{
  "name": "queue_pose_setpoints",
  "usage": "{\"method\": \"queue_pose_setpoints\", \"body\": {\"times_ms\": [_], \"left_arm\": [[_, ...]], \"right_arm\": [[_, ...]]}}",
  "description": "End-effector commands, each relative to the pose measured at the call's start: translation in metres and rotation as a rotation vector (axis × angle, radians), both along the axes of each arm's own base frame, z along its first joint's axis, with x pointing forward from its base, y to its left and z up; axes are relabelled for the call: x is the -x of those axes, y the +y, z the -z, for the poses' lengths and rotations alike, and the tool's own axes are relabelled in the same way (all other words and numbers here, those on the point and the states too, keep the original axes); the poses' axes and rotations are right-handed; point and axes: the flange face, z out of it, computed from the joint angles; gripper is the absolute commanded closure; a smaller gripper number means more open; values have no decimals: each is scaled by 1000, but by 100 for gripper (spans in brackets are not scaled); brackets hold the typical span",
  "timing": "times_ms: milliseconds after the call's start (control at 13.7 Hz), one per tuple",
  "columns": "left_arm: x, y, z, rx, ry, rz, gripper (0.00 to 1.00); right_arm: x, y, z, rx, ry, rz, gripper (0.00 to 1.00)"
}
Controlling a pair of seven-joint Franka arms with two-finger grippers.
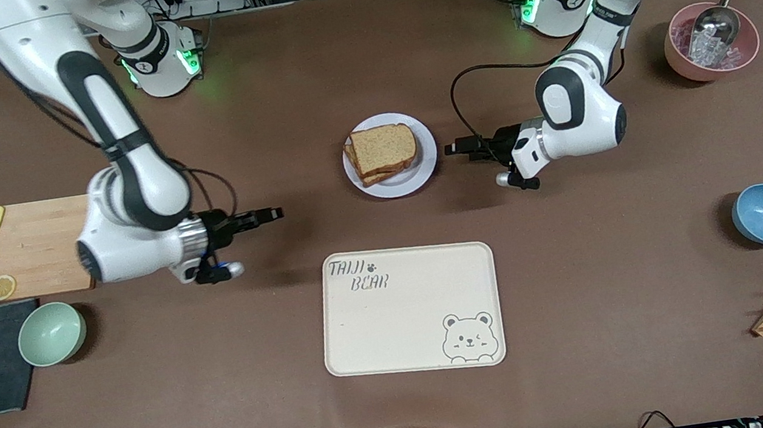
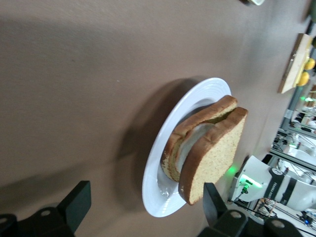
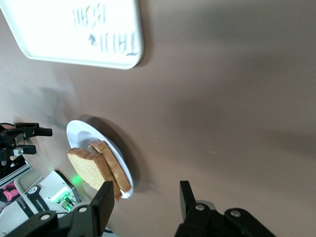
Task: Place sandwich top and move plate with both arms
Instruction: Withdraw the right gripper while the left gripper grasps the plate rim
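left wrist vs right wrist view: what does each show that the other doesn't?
Only the left wrist view shows the wooden cutting board with lemons at its edge, and the pale egg layer between the slices.

Only the right wrist view shows the cream tray with its lettering, and the left gripper beside the plate.

Both show the plate on the brown table, carrying the sandwich top laid on the lower slice, plus that arm's own open fingers, the left gripper's and the right gripper's, empty.
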Motion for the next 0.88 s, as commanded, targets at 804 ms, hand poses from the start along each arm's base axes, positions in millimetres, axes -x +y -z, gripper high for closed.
{"method": "queue_pose_setpoints", "body": {"times_ms": [804], "left_arm": [[41,-33,42,141,-60,26,0]], "right_arm": [[-63,-194,-118,310,-184,-141,37]]}}
